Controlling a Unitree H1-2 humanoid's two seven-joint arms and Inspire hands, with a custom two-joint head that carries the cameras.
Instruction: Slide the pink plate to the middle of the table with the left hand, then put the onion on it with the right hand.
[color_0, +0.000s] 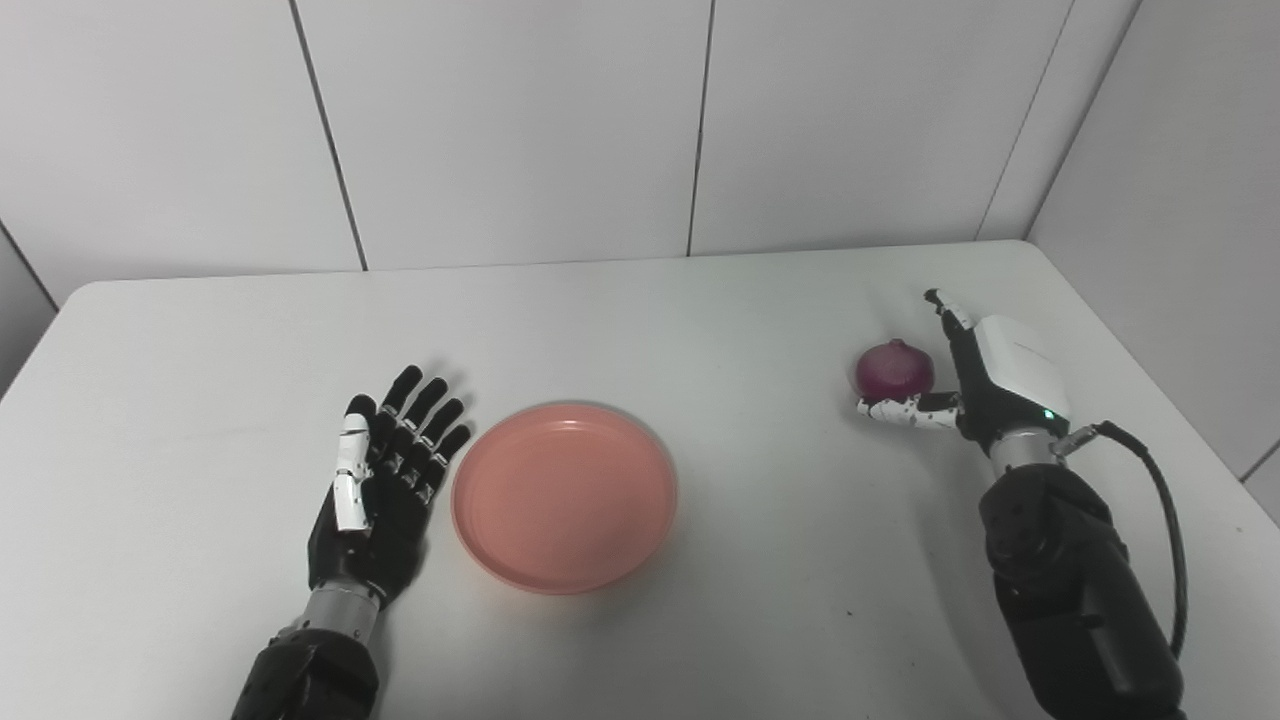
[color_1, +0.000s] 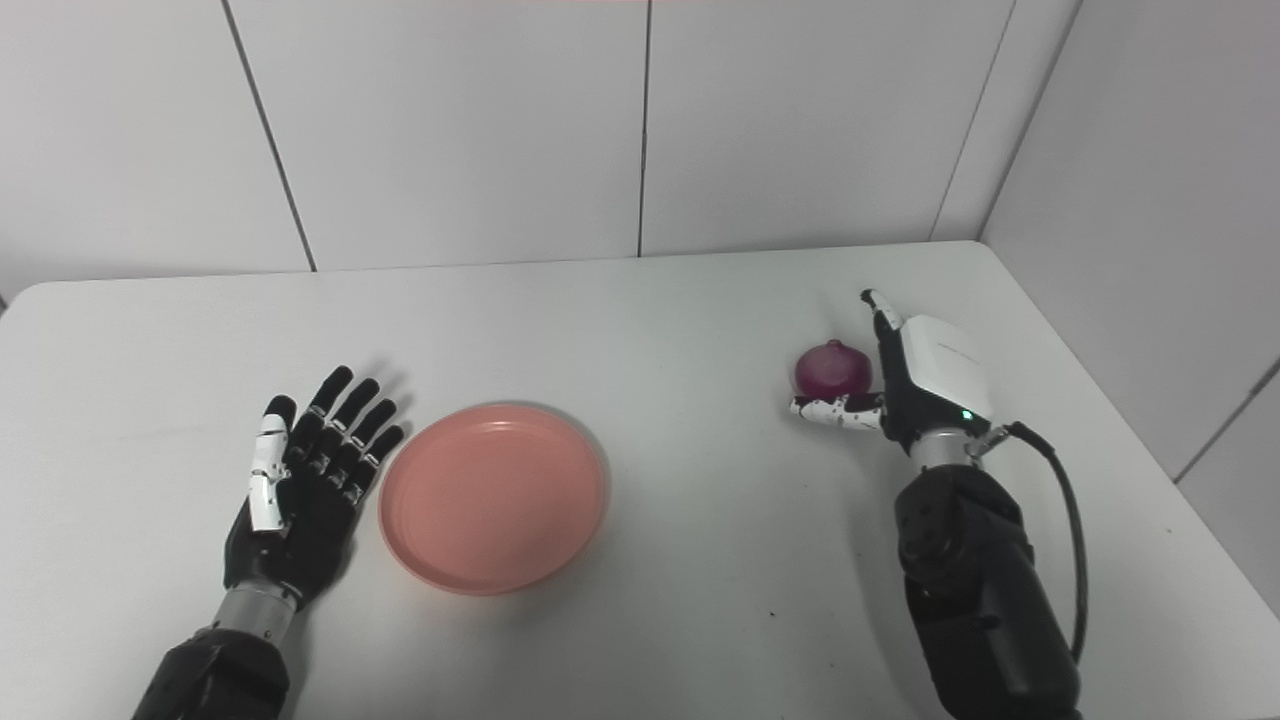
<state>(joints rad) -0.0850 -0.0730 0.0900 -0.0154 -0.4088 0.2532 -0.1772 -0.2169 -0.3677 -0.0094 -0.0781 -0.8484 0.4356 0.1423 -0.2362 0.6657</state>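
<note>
Near the middle of the white table (color_0: 700, 320), the pink plate (color_0: 564, 496) is sitting empty, with the left hand (color_0: 380, 480) lying just left of it, fingers spread and holding nothing. Over on the right, the onion (color_0: 894, 369) is resting on the table while the right hand (color_0: 975, 375) is standing against its right side, thumb under its near side and fingers not closed, so it is not gripping.

Bare table (color_0: 780, 480) between onion (color_0: 895, 368) and pink plate (color_0: 563, 495); left hand (color_0: 385, 480) flanks plate's left side.
</note>
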